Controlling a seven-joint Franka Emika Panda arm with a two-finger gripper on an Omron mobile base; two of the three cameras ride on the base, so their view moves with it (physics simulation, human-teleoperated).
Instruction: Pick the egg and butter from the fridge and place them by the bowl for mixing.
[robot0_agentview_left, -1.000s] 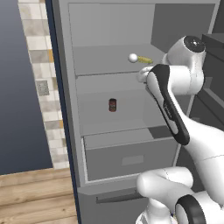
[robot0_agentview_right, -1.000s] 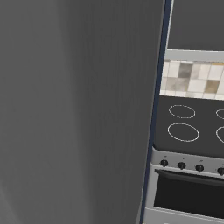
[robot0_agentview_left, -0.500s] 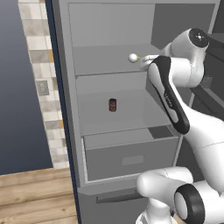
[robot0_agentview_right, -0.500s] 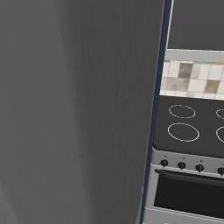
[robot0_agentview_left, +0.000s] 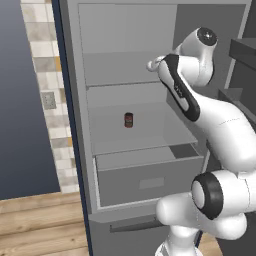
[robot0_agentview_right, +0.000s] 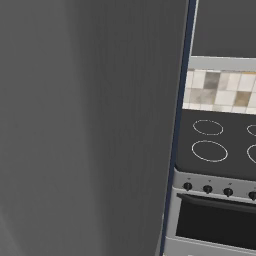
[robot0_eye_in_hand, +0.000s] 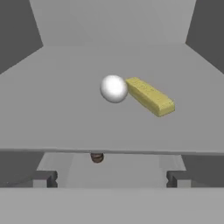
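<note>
In the hand view the white egg (robot0_eye_in_hand: 113, 88) lies on the fridge's upper shelf (robot0_eye_in_hand: 65, 113), touching the left end of the yellow butter (robot0_eye_in_hand: 150, 96) stick, which angles away to the right. My gripper (robot0_eye_in_hand: 111, 179) is open just in front of the shelf's edge, its fingertips (robot0_eye_in_hand: 43, 178) wide apart and holding nothing. In the left base view the fridge (robot0_agentview_left: 125, 55) stands open. My arm reaches to the upper shelf and covers the butter there, while the egg (robot0_agentview_left: 151, 65) peeks out at its left. The bowl is out of view.
A small dark red can (robot0_agentview_left: 128, 120) stands on the middle shelf, also seen as the can (robot0_eye_in_hand: 96, 157) under the shelf edge. Below it is a drawer (robot0_agentview_left: 150, 175). The right base view has the grey fridge side (robot0_agentview_right: 85, 125) and a stove (robot0_agentview_right: 215, 150) beyond.
My arm has swung up and to the left toward the upper shelf, now covering the butter in the left base view. The egg, butter and can have not moved.
</note>
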